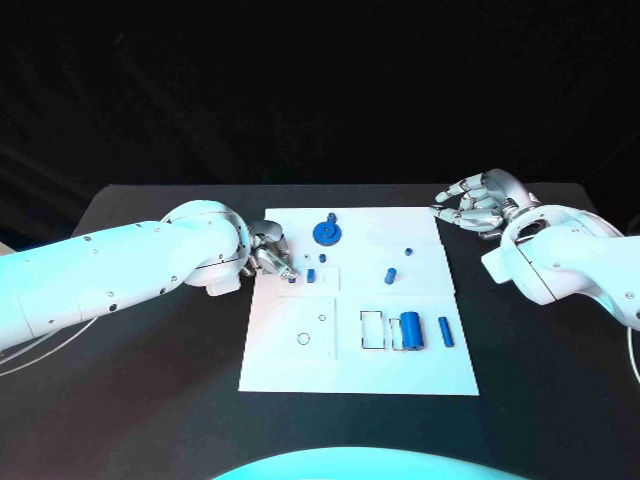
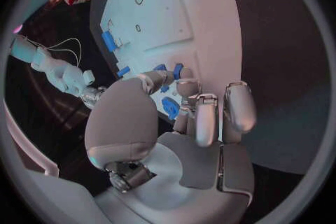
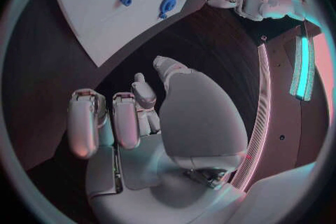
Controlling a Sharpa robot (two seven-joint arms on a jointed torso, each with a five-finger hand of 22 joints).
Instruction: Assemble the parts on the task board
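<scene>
Apparently the left hand (image 1: 268,256) is working at the left edge of the flat white task board (image 1: 407,375), its fingertips (image 2: 183,87) at a small blue peg (image 1: 310,274); whether they pinch it cannot be told. Seating that peg squarely looks next. Off the board's far corner, the right hand (image 1: 474,206) hovers over the black tabletop (image 1: 147,420), fingers curled, grasping nothing.

The task board's (image 1: 407,375) near strip is left bare; its left edge is blocked by the left hand (image 1: 270,255), and its middle is studded with blue parts (image 1: 411,330).
</scene>
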